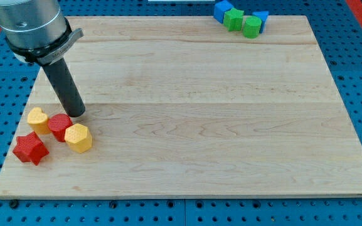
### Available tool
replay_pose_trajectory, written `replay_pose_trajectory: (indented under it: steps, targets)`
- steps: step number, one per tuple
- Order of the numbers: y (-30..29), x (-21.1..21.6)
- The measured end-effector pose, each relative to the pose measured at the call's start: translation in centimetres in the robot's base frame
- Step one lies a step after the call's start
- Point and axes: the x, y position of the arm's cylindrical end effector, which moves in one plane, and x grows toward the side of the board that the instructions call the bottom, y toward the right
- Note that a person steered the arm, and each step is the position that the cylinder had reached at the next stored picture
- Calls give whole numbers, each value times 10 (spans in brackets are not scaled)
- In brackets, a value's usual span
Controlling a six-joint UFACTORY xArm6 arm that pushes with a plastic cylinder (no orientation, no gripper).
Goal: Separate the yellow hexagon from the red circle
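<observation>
The yellow hexagon [78,138] lies near the board's lower left and touches the red circle [59,126] on that block's right side. A second yellow block [38,119], rounded in shape, touches the red circle's left side. A red star [30,148] lies just below and left of them. My tip [75,114] rests on the board just above the red circle and the yellow hexagon, close to both.
A cluster of two blue blocks [222,9] [261,18] and two green blocks [234,19] [251,27] sits at the board's top edge, right of centre. The wooden board [199,113] lies on a blue perforated table.
</observation>
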Motion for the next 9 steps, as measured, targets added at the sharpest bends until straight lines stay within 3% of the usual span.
replay_pose_trajectory:
  steps: [3,4,5,6,8,9]
  targets:
    - [-3,4]
    - [55,-5]
    - [120,23]
    - [137,102]
    - [5,101]
    - [-12,80]
